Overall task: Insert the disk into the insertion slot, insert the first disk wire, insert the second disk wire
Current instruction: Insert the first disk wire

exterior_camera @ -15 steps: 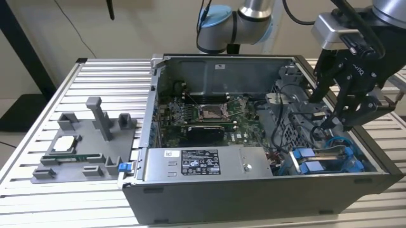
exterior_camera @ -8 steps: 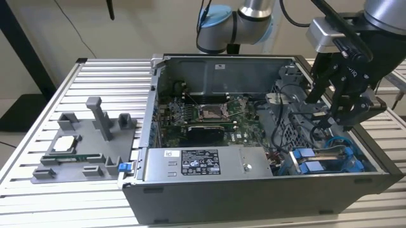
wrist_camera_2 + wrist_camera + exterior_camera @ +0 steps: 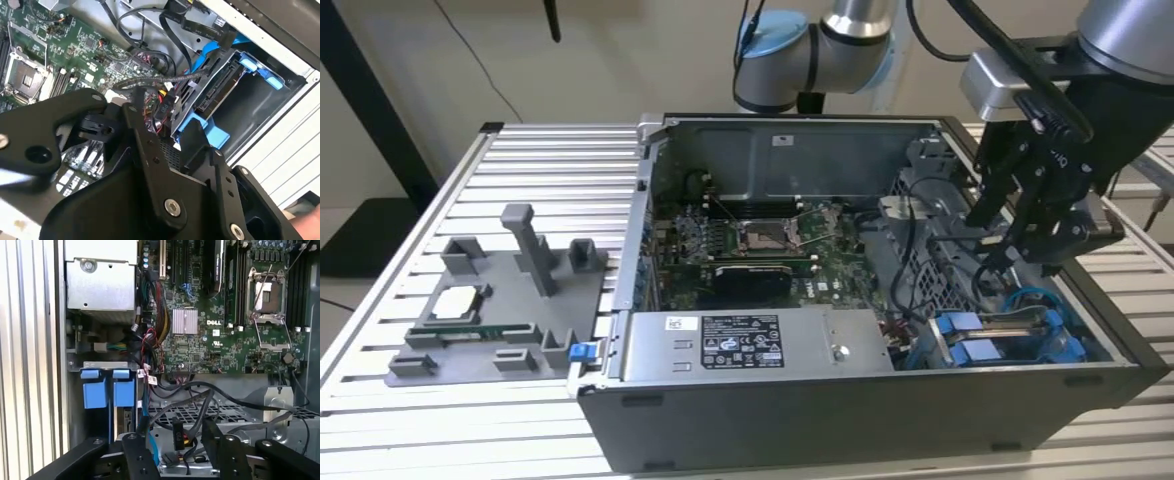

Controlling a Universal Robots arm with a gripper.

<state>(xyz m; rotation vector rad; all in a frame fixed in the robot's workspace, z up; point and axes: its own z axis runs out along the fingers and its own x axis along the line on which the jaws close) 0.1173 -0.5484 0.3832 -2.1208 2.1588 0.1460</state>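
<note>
Closest to the lens in both wrist views is my gripper [image 3: 172, 436], its black linkage across the bottom of the frame. The fingers [image 3: 134, 442] are spread apart and clamp nothing. A black plug [image 3: 176, 432] on a black cable hangs in the gap between them, and as far as I can see it touches neither finger.

In the second wrist view the disk [image 3: 216, 92] is right of centre, silver-grey inside its blue carrier [image 3: 207, 136]. It sits down in the slot [image 3: 105, 364], with its connector end facing the plug. The plug is near that end, but I cannot tell whether any wire is seated in the disk.

In the exterior view the gripper hangs at the right of the frame, above the lower right corner of the open computer case [image 3: 787, 420], where the blue carrier shows. The silver box [image 3: 747, 345] with the sticker is at lower centre, and the motherboard [image 3: 747, 240] is behind it. A grey tray [image 3: 467, 300] lies at the left on the slatted table [image 3: 400, 420], right beside the case.
</note>
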